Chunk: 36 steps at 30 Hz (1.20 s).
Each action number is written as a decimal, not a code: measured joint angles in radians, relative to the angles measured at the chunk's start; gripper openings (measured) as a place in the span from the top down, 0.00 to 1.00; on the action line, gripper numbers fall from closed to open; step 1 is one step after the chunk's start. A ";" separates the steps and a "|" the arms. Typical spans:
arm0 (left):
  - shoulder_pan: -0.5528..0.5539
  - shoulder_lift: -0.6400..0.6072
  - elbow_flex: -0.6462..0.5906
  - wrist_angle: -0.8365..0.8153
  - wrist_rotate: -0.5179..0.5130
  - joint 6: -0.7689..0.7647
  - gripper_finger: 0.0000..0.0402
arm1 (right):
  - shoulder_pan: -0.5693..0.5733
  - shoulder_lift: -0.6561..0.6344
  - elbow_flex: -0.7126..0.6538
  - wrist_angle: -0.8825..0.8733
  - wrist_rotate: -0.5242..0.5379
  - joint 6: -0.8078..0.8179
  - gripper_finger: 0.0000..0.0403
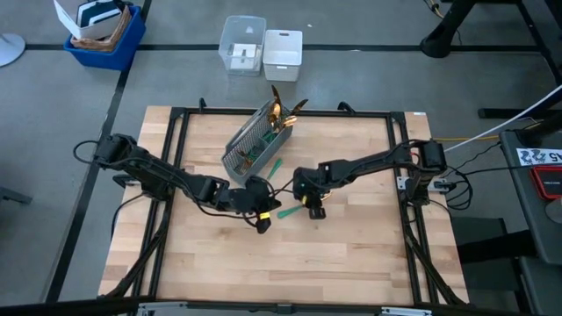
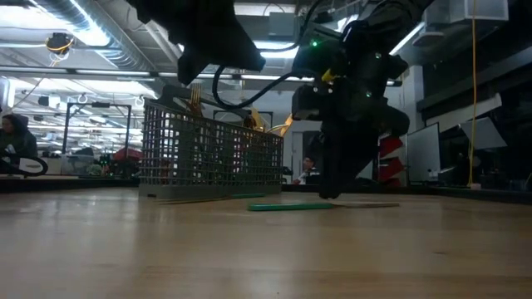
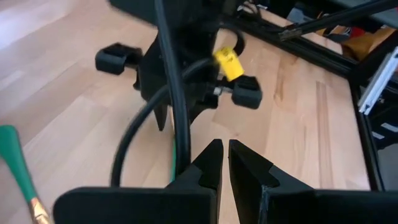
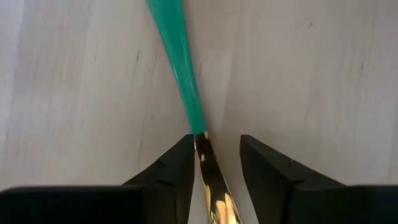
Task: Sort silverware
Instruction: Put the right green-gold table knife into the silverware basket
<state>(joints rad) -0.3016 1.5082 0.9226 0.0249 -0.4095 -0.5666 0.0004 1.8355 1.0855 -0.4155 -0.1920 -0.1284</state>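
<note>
The grey mesh caddy (image 1: 256, 139) stands far of the table's centre, with gold heads of silverware (image 1: 283, 111) sticking out of its far end. One teal-handled piece (image 4: 180, 62) lies flat on the wood. My right gripper (image 4: 214, 155) stands open over it, pointing down, a finger on either side of its gold neck. It shows in the low view as a green handle (image 2: 291, 206). Another piece (image 1: 275, 167) lies beside the caddy. My left gripper (image 3: 222, 158) is shut on nothing, above the table just left of the right one. My right gripper comes from above, its fingers along the piece's gold neck (image 4: 205, 163). The neck runs close by the inner side of one finger (image 4: 177, 168), and I cannot tell whether they touch. The piece lies flat on the table.
Two clear bins (image 1: 243, 44) (image 1: 283, 48) and a blue bin (image 1: 101, 35) sit on the floor beyond the far edge. Black frame rails (image 1: 176, 123) border the table. Bare wood lies toward the near edge (image 1: 281, 263).
</note>
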 joint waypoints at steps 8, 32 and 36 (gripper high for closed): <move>-0.038 -0.013 0.000 0.134 0.004 0.117 0.96 | 0.015 0.032 0.000 -0.002 0.023 -0.011 0.70; -0.029 -0.031 0.001 0.063 -0.005 0.175 0.96 | 0.020 0.056 0.000 0.021 0.052 -0.001 0.70; -0.029 -0.031 0.001 0.064 -0.005 0.176 0.96 | 0.020 0.057 0.000 0.029 0.053 0.010 0.70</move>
<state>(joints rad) -0.3309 1.4773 0.9237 0.0891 -0.4145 -0.3902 0.0200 1.8927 1.0859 -0.3867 -0.1394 -0.1183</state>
